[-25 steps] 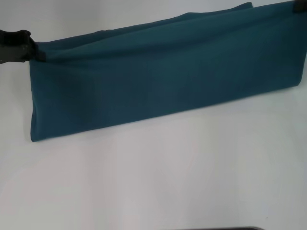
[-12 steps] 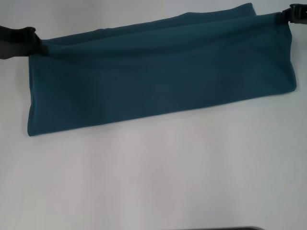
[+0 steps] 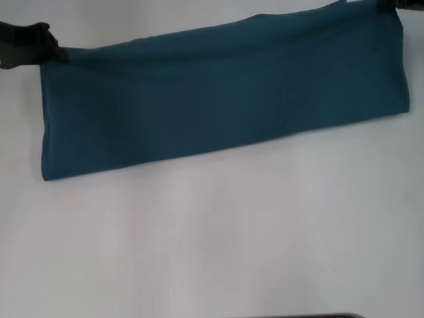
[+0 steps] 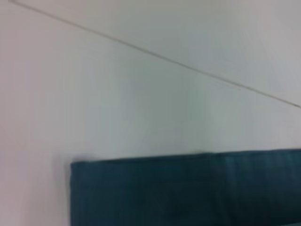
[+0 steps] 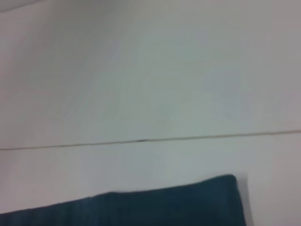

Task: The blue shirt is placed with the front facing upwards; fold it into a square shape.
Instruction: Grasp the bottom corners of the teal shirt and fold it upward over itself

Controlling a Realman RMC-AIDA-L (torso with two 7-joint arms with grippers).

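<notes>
Item: blue shirt [image 3: 218, 99], long folded band, hung taut betw. both grippers, lower edge toward table [image 3: 218, 252].
L gripper [image 3: 50, 52]: at shirt's upper L corner, clamped on cloth there.
R gripper [image 3: 391, 8]: at upper R corner, mostly out of shot; looks pinched on the corner.
Wrist views: shirt edge below each cam, own fingers not shown.
Step (est.): carrying band to lay or fold crosswise.
Risk: one corner slips if pull is uneven, so band sags, layers shift, square comes out skewed.

One blue shirt [image 3: 218, 99], two hands, left hand [image 3: 56, 53], right hand [image 3: 391, 8], one table [image 3: 218, 245]
</notes>
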